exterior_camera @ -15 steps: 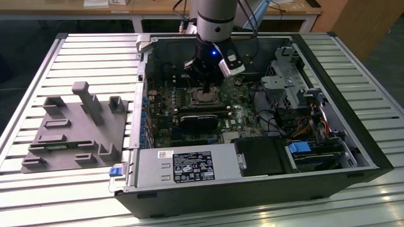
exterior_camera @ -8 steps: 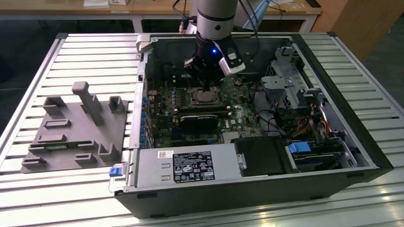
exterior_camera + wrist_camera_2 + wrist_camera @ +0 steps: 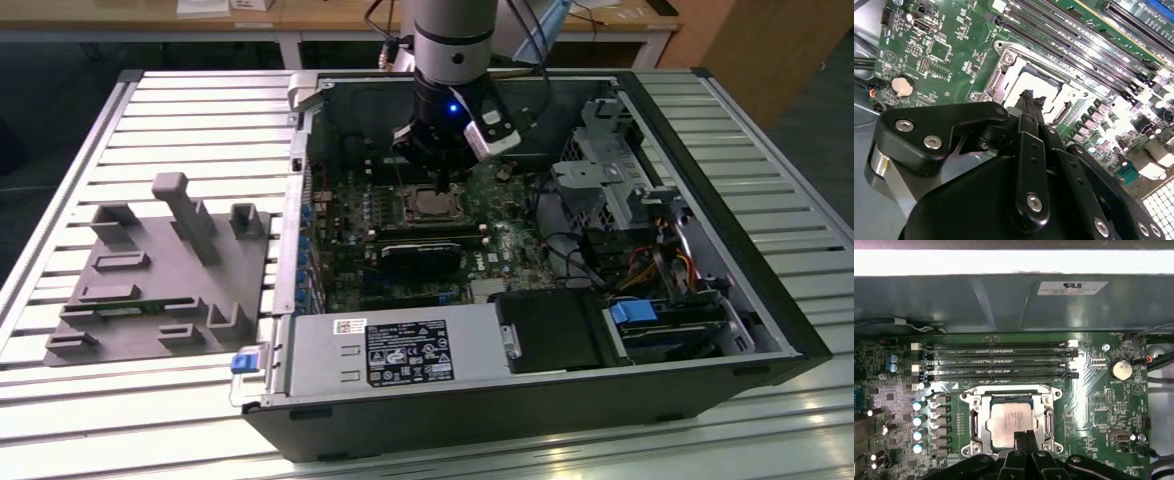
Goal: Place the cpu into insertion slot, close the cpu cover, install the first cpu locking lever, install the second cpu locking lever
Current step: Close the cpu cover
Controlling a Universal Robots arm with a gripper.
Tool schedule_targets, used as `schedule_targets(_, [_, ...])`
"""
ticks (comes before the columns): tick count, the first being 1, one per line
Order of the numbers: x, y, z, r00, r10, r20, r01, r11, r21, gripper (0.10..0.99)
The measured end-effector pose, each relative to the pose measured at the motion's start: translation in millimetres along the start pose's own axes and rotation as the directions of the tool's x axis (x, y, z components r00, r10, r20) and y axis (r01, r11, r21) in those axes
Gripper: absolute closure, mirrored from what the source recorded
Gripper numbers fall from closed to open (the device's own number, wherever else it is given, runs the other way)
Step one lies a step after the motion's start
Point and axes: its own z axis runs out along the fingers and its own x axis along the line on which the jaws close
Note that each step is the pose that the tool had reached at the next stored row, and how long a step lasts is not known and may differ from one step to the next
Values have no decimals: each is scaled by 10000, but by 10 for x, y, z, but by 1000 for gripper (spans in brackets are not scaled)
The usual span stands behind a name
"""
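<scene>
**While its fingertips are pressed together, the pincer [image 3: 1025, 436] hovers at the rim of the seated cpu [image 3: 1009, 419]**

Since the cpu lies flat in the insertion slot [image 3: 972, 442], shiny top up, the placing looks done. The cpu cover [image 3: 985, 427] seems to lie down around it, with the chip showing through its window. I cannot tell from here whether either locking lever is latched.

Being square, the chip has no long axis to line up with. What counts is which way it lies from the pincer. In the first wrist view the closed tips, with nothing between them, sit over the chip's near edge, and the rest of the chip spreads away from them toward the memory slots [image 3: 999, 360]. In the exterior view the pincer [image 3: 438, 188] comes down from twelve o'clock and the cpu [image 3: 434, 207] sits just under its tips, a touch toward six o'clock. Whether the tips touch the metal I cannot say.

Further out in the exterior view, the power supply [image 3: 400, 345] lies at six o'clock from the socket, inside the open computer case [image 3: 534, 410]. A grey fixture [image 3: 147, 270] rests on the slatted table [image 3: 200, 100] at nine o'clock from the case.
</scene>
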Motion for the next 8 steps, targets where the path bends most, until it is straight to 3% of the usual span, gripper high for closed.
schedule_targets(8, [-1,2,-42,10000,1,0,-1,10000,2,980])
